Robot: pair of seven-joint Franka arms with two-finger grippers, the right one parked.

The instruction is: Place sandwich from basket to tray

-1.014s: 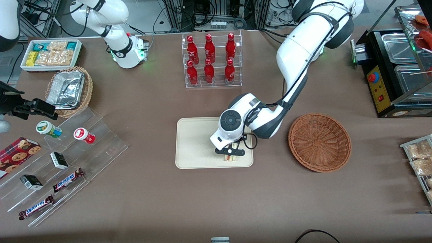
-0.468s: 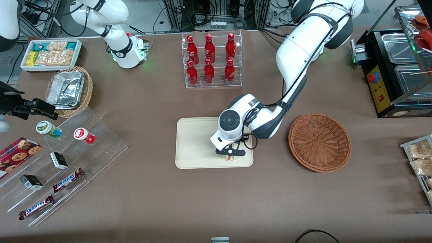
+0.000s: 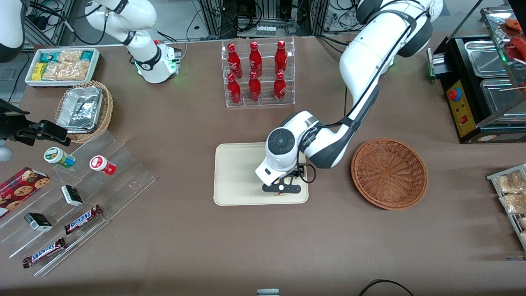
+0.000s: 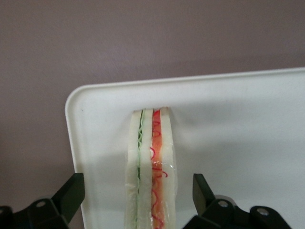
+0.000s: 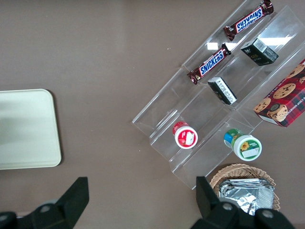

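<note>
Evidently the sandwich (image 4: 151,167) lies below the spread gripper (image 4: 138,200) jaws.

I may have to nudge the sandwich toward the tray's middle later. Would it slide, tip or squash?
The sandwich stands on edge on the tray, near a corner, so a sideways push would likely topple it. Its clear wrap looks slick, so it may slide on the smooth tray. The bread looks soft and probably dents. The gripper sits open above it, fingers apart from it.

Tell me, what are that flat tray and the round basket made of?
The tray looks like smooth matte cream plastic: an even surface with a moulded rim. The basket looks like woven reddish-brown wicker, with visible ribbed strands. The open gripper is above the sandwich standing on the tray.
</note>
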